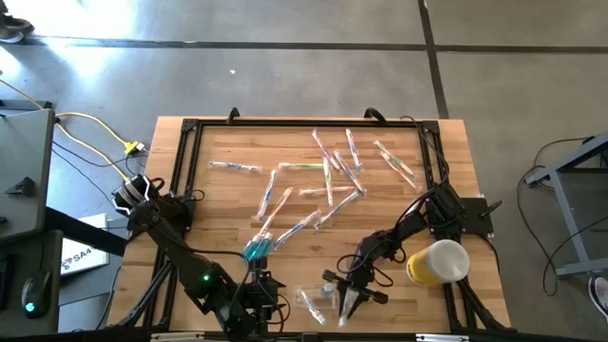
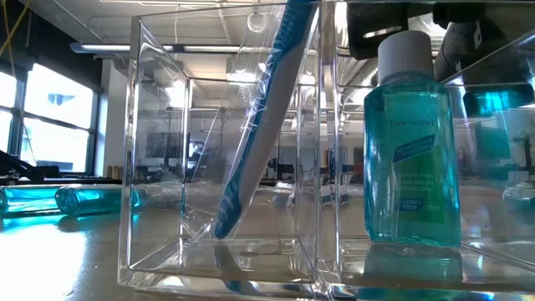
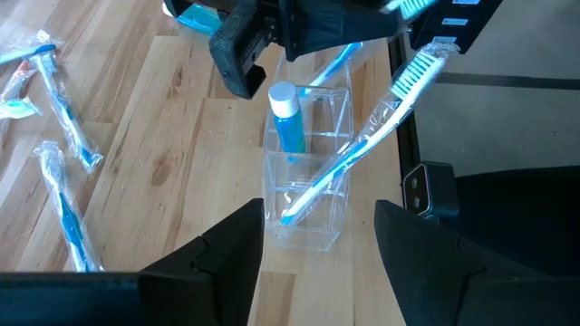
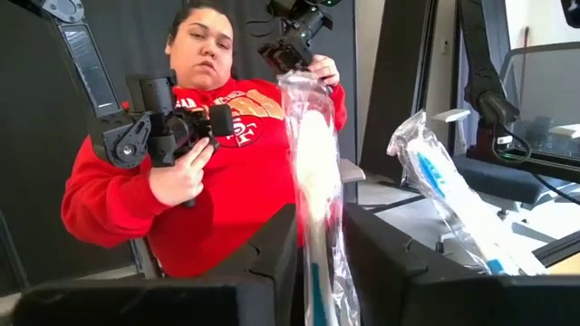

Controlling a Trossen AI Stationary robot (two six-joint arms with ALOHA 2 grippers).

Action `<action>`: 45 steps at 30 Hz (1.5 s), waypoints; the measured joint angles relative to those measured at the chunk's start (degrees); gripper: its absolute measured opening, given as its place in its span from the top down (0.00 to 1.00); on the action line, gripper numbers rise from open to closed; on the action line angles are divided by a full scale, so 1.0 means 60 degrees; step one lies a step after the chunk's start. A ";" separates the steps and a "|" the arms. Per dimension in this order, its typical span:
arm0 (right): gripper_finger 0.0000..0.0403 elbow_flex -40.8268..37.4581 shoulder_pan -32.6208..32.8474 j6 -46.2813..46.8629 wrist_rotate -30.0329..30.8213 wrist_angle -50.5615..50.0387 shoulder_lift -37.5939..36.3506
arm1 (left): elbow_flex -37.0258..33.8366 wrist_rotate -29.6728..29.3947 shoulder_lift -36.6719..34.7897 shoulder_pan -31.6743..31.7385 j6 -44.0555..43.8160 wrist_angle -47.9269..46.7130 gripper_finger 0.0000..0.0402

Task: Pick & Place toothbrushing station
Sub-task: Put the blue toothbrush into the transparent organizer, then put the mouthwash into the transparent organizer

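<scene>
A clear organizer (image 3: 308, 231) stands near the table's front edge. One compartment holds a blue mouthwash bottle (image 2: 411, 159). In the other, a wrapped blue toothbrush (image 2: 259, 125) leans with its handle end on the floor and its head over the rim. My right gripper (image 4: 319, 226) is over the organizer (image 1: 323, 296), shut on another wrapped toothbrush (image 4: 313, 154). My left gripper (image 3: 319, 240) is open and empty, just left of the organizer and facing it. Several more wrapped toothbrushes (image 1: 323, 180) lie on the table's far half. My right gripper pinches the wrapped toothbrush between its two fingers, on the wrapper around its shaft (image 4: 317, 249), below the head. The fingers lie across the brush, which stands upright with its head up. Its lower end sticks out below the fingers.
A yellow cup (image 1: 437, 262) stands upright at the front right. Teal bottles (image 2: 84, 199) lie on the table to the organizer's left. A black frame (image 1: 190, 128) runs round the table. A person in a red top (image 4: 208, 181) holds two controllers beyond the near edge.
</scene>
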 joint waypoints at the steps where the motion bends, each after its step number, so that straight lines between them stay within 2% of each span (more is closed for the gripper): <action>1: 0.76 0.0000 0.0006 0.0000 0.0000 0.0000 0.0000 | 0.0000 0.0001 0.0000 0.0000 0.0000 -0.0004 0.49; 13: 0.61 0.0000 0.0010 0.0470 -0.0027 0.0044 0.0000 | 0.0000 0.0000 0.0000 0.0000 0.0000 -0.0004 0.49; 16: 0.58 0.0000 -0.0010 0.0525 -0.0449 0.0056 -0.0150 | 0.0000 0.0001 0.0000 0.0000 0.0000 -0.0004 0.49; 30: 0.56 0.0000 -0.0139 0.0730 -0.1440 -0.1033 -0.2034 | 0.0000 -0.0003 0.0000 0.0000 0.0000 -0.0029 0.49; 36: 0.56 0.0000 -0.0072 0.0780 -0.2025 -0.2649 -0.3212 | 0.0000 -0.0002 0.0000 0.0000 0.0000 -0.0049 0.49; 39: 0.56 0.0000 0.0043 0.0776 -0.2277 -0.3990 -0.3927 | 0.0000 -0.0010 0.0000 0.0000 -0.0007 -0.0025 0.49; 45: 0.56 -0.0002 0.0517 0.0411 -0.2216 -0.6284 -0.5214 | 0.0000 -0.0199 0.0000 0.0000 -0.0002 0.0004 0.49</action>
